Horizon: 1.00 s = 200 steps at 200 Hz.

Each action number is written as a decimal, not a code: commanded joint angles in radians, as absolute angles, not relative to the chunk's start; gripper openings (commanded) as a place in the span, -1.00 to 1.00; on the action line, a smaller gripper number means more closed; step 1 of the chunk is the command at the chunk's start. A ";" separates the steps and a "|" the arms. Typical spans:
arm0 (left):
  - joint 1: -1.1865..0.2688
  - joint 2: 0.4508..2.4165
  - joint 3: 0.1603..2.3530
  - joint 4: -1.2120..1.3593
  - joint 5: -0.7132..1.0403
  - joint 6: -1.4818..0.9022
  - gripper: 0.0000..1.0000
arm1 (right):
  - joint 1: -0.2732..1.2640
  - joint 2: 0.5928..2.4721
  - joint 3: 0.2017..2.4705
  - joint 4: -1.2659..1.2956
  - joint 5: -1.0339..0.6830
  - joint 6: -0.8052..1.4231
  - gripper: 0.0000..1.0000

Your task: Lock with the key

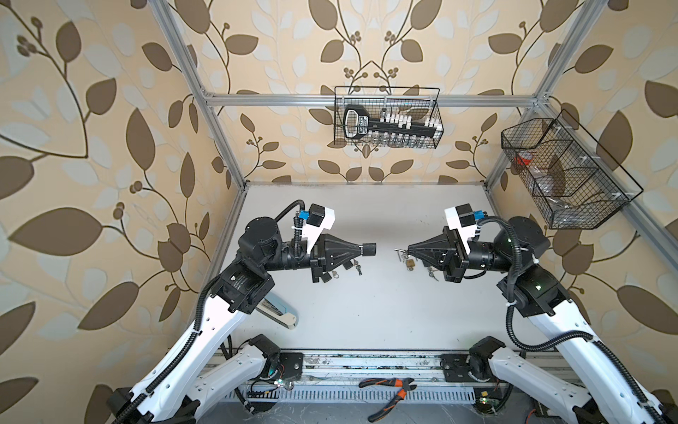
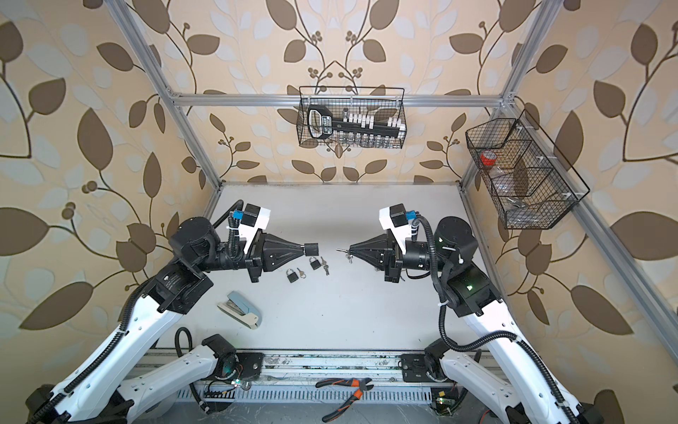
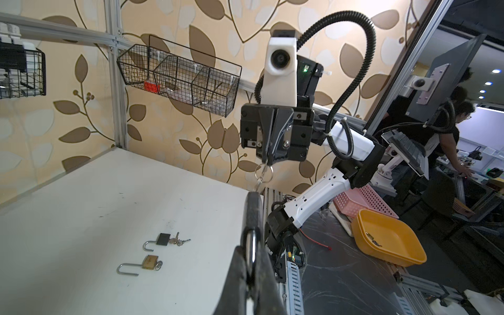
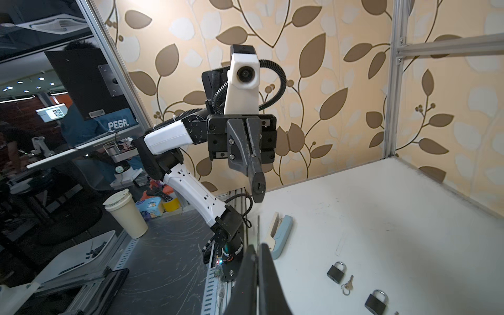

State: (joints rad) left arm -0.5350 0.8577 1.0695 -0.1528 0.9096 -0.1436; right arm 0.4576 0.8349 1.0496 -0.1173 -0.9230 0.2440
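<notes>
**Black padlock and steel key face each other in the air, a gap apart**

Black and small, the held padlock sits at the tip of the left fingers, which are closed narrowly on its shackle. It is raised above the white table. In the left wrist view the shackle runs down between the two fingers and the body sticks out past them. The right wrist view shows its keyhole end turned toward the other arm.

To the right of the held padlock in both top views, at about the same height and not touching it, is the key. The right fingers pinch it tightly, with its blade pointing at the lock. A key ring with a spare key hangs below that grip.

Two shut black padlocks lie on the table beneath the held padlock and just to its left, each with loose keys beside it. Further to the right of the held padlock, under the right arm, lie an open brass padlock and an open black padlock. A pale blue stapler lies left of the held padlock, nearer the table's front edge.
</notes>
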 commanded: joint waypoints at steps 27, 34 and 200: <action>-0.529 0.963 1.197 -0.483 0.768 0.040 -1.00 | 0.451 0.752 0.930 -0.107 -0.596 0.204 -1.00; -0.529 1.000 1.217 -0.528 0.753 0.060 -1.00 | 0.452 0.740 0.898 -0.096 -0.516 0.223 -1.00; -0.537 1.757 1.610 -0.972 0.686 0.335 -1.00 | 0.452 0.629 0.432 0.007 -0.171 0.369 -1.00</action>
State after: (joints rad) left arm -0.5358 1.6810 1.4860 -0.7998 0.6353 0.1547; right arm 0.4534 0.6483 0.4320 -0.0082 -0.1680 0.3805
